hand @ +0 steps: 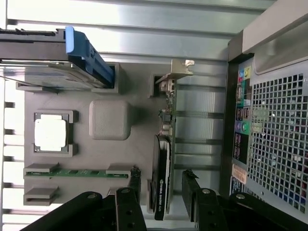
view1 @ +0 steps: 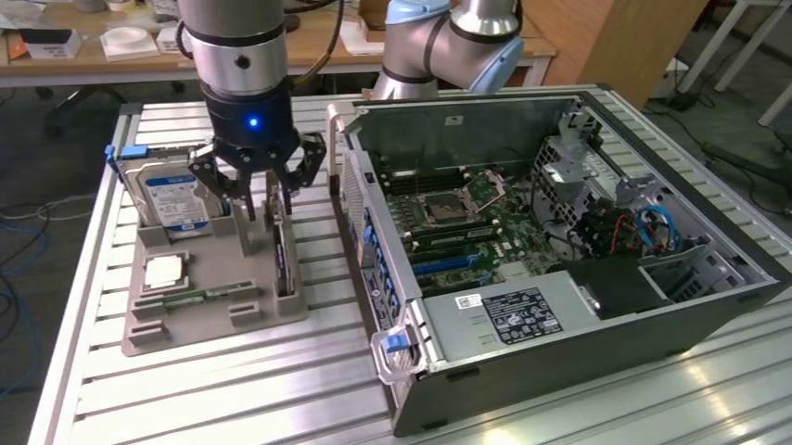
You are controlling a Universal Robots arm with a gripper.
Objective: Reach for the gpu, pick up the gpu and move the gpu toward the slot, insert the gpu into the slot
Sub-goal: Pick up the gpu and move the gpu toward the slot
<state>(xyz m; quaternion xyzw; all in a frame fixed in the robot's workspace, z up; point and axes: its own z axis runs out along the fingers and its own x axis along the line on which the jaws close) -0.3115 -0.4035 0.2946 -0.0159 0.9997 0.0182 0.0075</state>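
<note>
Straddling one gpu (hand: 164,144) — the gripper (hand: 161,173), two fingers (hand: 136,187) spread, gripping nothing

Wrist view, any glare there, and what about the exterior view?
Wrist view: the processor chip is washed out white, and the table slats glare brightly. Exterior view: light reflects off the table beside the computer case; a blue light glows on the arm.

Exterior view: looks down from high and well back over the whole bench (view1: 248,389), tray (view1: 185,324) (hand: 96,149) and open computer case (view1: 495,371) (hand: 279,134). Wrist view: stares straight down, close above the tray, past the gripper (view1: 260,209) (hand: 161,202). Shared: tray, gpu (view1: 282,264) (hand: 163,159), hard drive (view1: 173,195) (hand: 43,72), case's rear wall.
</note>
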